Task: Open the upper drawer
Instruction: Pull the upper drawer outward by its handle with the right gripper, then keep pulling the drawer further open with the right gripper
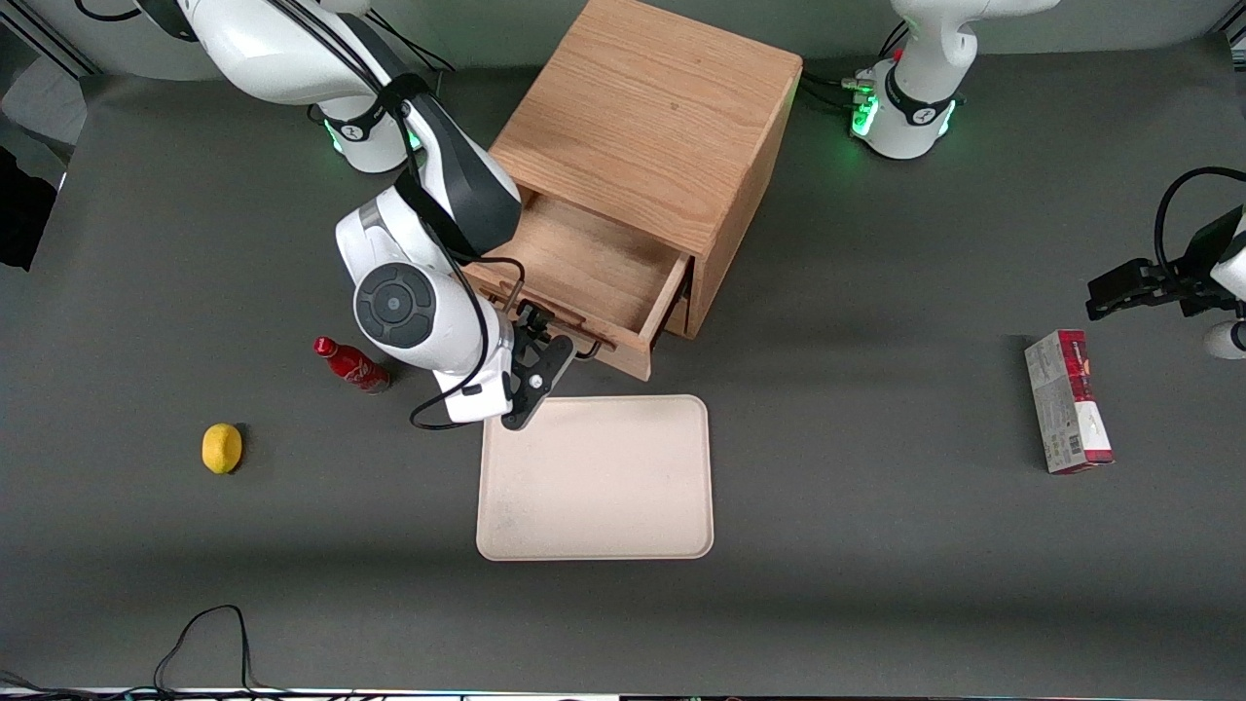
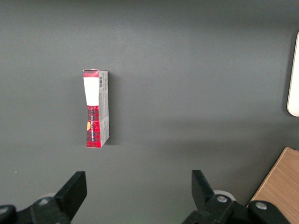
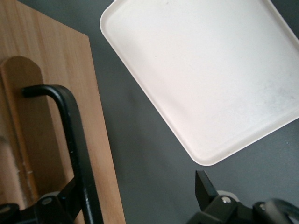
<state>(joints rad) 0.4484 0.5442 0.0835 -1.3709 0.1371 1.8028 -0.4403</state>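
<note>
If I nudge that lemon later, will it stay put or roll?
The lemon looks rounded and lies loose on the flat table, so it would probably roll, likely wobbling off line. The gripper is open at the upper drawer handle.

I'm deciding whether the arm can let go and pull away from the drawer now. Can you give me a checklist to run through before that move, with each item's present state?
1. upper drawer pulled out of the cabinet, tray exposed: ok.
2. gripper at the drawer front, by the black handle: ok.
3. Fingers open, one on each side of the handle, not clamping it: ok.
4. Tray inside looks bare wood; the part under the arm is hidden: cannot tell.
5. beige tray lies just nearer the front camera than the drawer front, in the retreat path: not ok, lift before backing off.
6. red bottle lies close beside the wrist: not ok, watch it.
</note>
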